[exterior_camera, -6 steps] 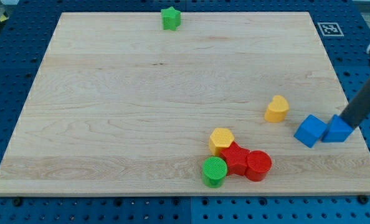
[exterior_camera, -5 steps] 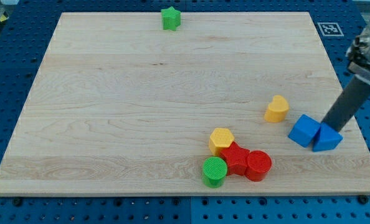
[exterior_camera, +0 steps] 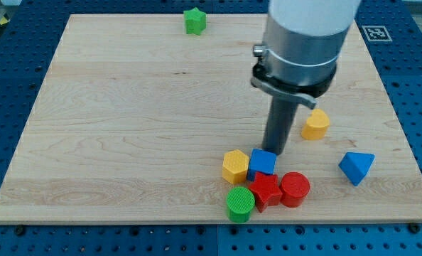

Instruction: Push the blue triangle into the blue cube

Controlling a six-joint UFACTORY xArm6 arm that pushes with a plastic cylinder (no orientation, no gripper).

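Step in hand: getting blue triangle (exterior_camera: 356, 167) to blue cube (exterior_camera: 263, 162). They sit well apart.

My tip (exterior_camera: 273, 151) touches cube at 12 o'clock. No fingers on rod.

Cube sits in pile, bench (exterior_camera: 126, 128) bottom. Triangle at cube's 3 o'clock.

Next, I think: go round to triangle's 3 o'clock side, push toward 9 o'clock.

Count:
- blue 2
- yellow 2
- red 2
- green 2

**Bright, even light, soft shadows**

Light falls evenly across the wooden board (exterior_camera: 126, 121), no glare. Blocks sit sharp, with only faint shadows beneath. The arm's pale housing (exterior_camera: 307, 32) looms large at the view's top, slightly soft-edged.
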